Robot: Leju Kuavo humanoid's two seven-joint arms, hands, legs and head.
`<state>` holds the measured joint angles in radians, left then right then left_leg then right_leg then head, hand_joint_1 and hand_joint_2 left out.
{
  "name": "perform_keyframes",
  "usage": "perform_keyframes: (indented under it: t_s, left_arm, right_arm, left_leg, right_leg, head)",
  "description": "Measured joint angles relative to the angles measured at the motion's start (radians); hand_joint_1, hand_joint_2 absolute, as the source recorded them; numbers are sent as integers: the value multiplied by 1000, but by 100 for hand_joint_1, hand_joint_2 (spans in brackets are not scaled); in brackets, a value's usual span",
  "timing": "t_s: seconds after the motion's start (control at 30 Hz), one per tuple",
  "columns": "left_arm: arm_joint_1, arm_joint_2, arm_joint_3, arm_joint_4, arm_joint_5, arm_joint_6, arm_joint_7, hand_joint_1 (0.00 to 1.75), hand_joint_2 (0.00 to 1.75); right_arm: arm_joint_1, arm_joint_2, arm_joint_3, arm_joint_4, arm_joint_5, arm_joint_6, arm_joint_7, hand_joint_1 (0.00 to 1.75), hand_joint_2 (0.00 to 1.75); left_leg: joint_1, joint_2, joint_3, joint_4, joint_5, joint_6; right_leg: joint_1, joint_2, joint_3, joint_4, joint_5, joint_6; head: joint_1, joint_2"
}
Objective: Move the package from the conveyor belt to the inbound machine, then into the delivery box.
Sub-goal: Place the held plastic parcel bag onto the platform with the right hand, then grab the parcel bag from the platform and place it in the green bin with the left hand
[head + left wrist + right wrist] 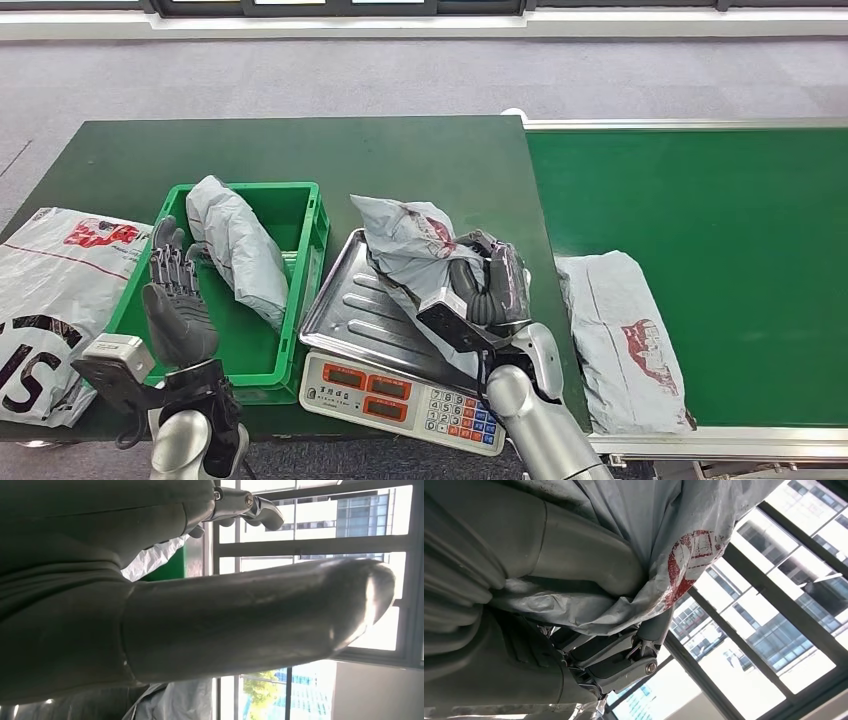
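The right hand (487, 290) has its dark fingers (589, 555) wrapped around a grey plastic package (412, 240), and the bag (printed with a red mark) bunches up where the thumb presses into it. The package is held above the metal tray (350, 310) of the scale (400, 395); whether its lower end touches the tray is hard to tell. The scale sits at the front of the dark green table (300, 150), just beside the conveyor belt (700, 220), where a second grey package (625, 335) lies flat near the front edge. On the other side of the scale stands a green crate (312, 225) with another grey package (240, 250) leaning inside it. The left hand (178, 300) hovers over the crate's near left corner, fingers apart and fairly straight, holding nothing. A large white bag (50, 290) with red and black print lies on the table left of the crate.
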<state>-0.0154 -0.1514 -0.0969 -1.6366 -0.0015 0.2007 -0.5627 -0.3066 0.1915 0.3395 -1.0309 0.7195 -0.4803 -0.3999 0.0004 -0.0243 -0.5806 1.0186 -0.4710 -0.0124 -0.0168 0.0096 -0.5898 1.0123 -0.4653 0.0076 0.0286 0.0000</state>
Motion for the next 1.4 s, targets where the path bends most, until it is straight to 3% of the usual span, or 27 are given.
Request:
perform_keyframes:
  t_s: [0.03, 0.17, 0.5, 0.73, 0.9, 1.17, 1.4]
  left_arm:
    - [0, 0, -1, 0, 0, 0, 0, 0, 0]
    - [0, 0, -2, 2, 1, 0, 1, 0, 0]
    - [-8, 0, -18, 7, 16, 3, 22, 0, 0]
    - [1, 1, -17, 7, 107, -24, 31, 0, 0]
    - [23, 4, -17, -13, 25, 78, 2, 0, 0]
    - [36, 5, -17, -35, -10, 114, 0, 0, 0]
    - [66, 6, -27, -50, -90, 139, 105, 0, 0]
  right_arm:
    - [-3, 0, 0, 4, 0, 0, -1, 175, 175]
    - [-18, 1, 0, 22, 6, 2, 1, 2, 175]
    - [-53, 13, 0, 107, 29, -3, 12, 0, 175]
    - [24, 2, 6, -57, 16, 77, 39, 0, 175]
    - [134, -22, 15, -233, -19, 128, 69, 0, 175]
    - [192, -45, 24, -352, -36, 145, 74, 0, 175]
    - [249, -67, 24, -440, -64, 190, 103, 0, 175]
  left_leg:
    - [0, 0, 0, 0, 0, 0]
    - [0, 0, 0, 0, 0, 0]
    - [0, 1, 1, 0, 0, 0]
    - [0, 1, 0, 0, 0, 0]
    - [0, 0, -1, 0, -1, 0]
    - [0, 1, 0, 0, -1, 0]
    - [0, 1, 0, 0, -1, 0]
  right_leg:
    - [0, 0, 0, 0, 0, 0]
    - [0, 0, 0, 0, 0, 0]
    - [0, 0, 0, 0, 0, 0]
    - [0, 0, -1, 0, 0, 0]
    - [0, 0, -1, 0, 0, 0]
    - [0, 0, -1, 0, 0, 0]
    - [0, 0, -1, 0, 0, 0]
  head:
    - [0, 0]
    - [0, 0]
    - [0, 0]
    - [0, 0]
    - [0, 0]
    - [0, 0]
    - [0, 0]
